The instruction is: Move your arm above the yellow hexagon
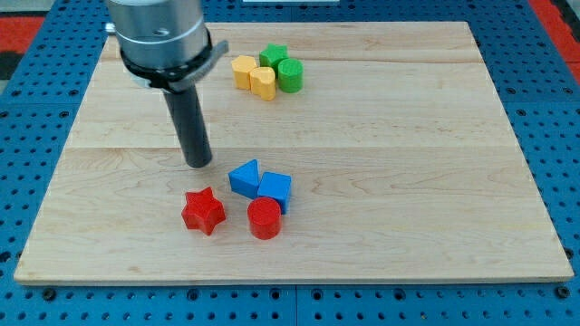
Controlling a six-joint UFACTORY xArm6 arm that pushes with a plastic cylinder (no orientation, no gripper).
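The yellow hexagon [243,70] lies near the view's top, at the left end of a tight cluster with a yellow heart-like block [263,83], a green star [273,57] and a green cylinder [290,75]. My tip [198,164] rests on the board well below and to the left of the yellow hexagon, apart from every block. A blue triangle [244,178], a blue cube [275,190], a red cylinder [265,218] and a red star [203,211] sit below and to the right of the tip.
The wooden board [408,163] lies on a blue pegboard surface [553,54]. The arm's grey housing [163,36] hangs over the board's top left, just left of the yellow hexagon.
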